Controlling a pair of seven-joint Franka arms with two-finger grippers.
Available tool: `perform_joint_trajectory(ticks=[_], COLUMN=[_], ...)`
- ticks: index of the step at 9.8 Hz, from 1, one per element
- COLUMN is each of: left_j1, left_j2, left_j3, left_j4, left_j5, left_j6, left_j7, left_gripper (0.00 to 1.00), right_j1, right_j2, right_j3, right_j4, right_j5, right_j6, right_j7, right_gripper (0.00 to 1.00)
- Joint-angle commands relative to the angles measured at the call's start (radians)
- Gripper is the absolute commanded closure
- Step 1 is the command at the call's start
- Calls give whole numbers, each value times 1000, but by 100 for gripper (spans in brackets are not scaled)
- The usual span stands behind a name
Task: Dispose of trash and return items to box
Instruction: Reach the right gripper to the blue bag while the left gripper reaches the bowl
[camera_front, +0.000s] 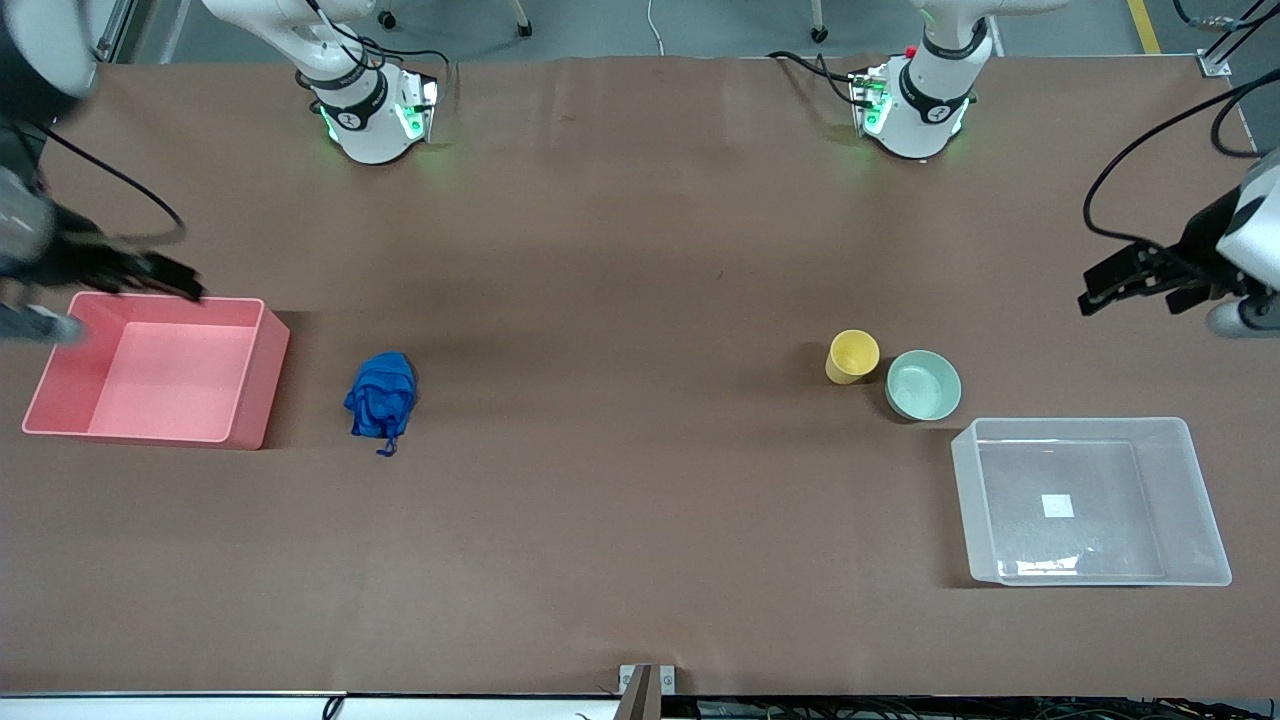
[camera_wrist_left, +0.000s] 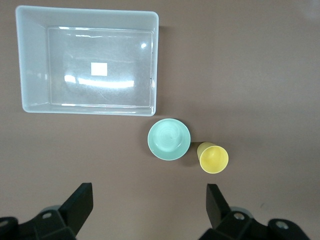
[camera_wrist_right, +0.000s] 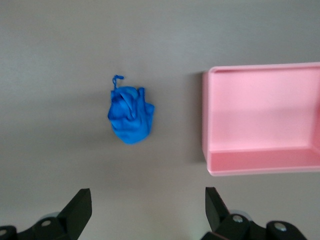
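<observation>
The blue wad of trash (camera_front: 380, 397) lies on the table beside the pink bin (camera_front: 258, 385); it also shows in the right wrist view (camera_wrist_right: 131, 116). The yellow cup (camera_front: 852, 356) stands upright, touching or nearly touching the mint-green bowl (camera_front: 922, 385). Both sit just farther from the front camera than the clear box (camera_front: 1205, 500), which is empty. My left gripper (camera_front: 1135, 288) is open and empty, held high over the table at the left arm's end; its view shows the cup (camera_wrist_left: 213, 157), the bowl (camera_wrist_left: 169, 139) and the box (camera_wrist_left: 31, 65). My right gripper (camera_front: 160, 275) is open and empty over the pink bin's rim.
The pink bin (camera_wrist_right: 260, 162) stands empty at the right arm's end of the table. Brown paper covers the table. The two arm bases stand along the table edge farthest from the front camera.
</observation>
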Motion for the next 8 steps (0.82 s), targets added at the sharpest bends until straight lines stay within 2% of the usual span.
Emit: perform_joint_trajectory(ticks=[1, 3, 5, 7, 8], left_j1=[18, 18, 16, 18, 18], left_j2=[2, 2, 20, 49, 63], left_j3=[-5, -6, -6, -8, -8], left_j4=[-209, -385, -488, -554, -592], left_j5=[6, 4, 4, 4, 4], left_j6=[198, 394, 517, 561, 616], left_j7=[13, 13, 13, 13, 13], left_gripper=[0, 0, 0, 2, 2], right_j1=[7, 27, 36, 61, 64], right_j2=[61, 134, 186, 254, 266], right_j3=[30, 30, 40, 40, 40], right_j4=[-147, -289, -437, -489, -496], right_j5=[1, 1, 1, 1, 1], right_j6=[206, 453, 727, 871, 888], right_j7=[5, 5, 5, 4, 4], right_gripper=[0, 0, 0, 0, 0])
